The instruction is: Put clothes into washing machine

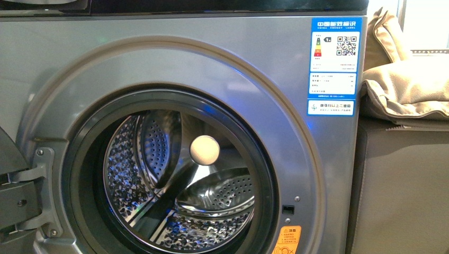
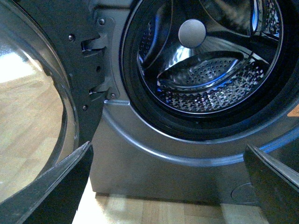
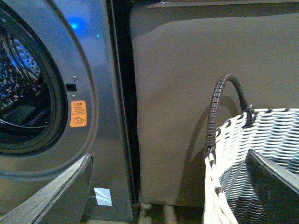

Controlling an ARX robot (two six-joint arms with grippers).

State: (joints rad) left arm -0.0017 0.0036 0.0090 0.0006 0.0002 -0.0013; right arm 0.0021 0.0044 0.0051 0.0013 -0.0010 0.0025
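The silver-grey washing machine (image 1: 249,63) fills the front view, its round porthole open on the perforated steel drum (image 1: 174,185), which looks empty. Its blue energy label (image 1: 335,58) and orange warning sticker (image 1: 288,239) show on the right. The drum also shows in the left wrist view (image 2: 210,79), with the open door (image 2: 42,93) beside it. My left gripper (image 2: 173,186) is open and empty, low in front of the washing machine. My right gripper (image 3: 173,186) is open and empty, between the washing machine (image 3: 88,93) and a white woven basket (image 3: 261,158). The dark clothes are out of view.
A plain grey-brown cabinet (image 1: 402,185) stands right of the washer, with beige padded fabric (image 1: 407,79) on top. The basket has a dark wrapped handle (image 3: 217,102). Light wooden floor (image 2: 159,212) runs under the washer's front.
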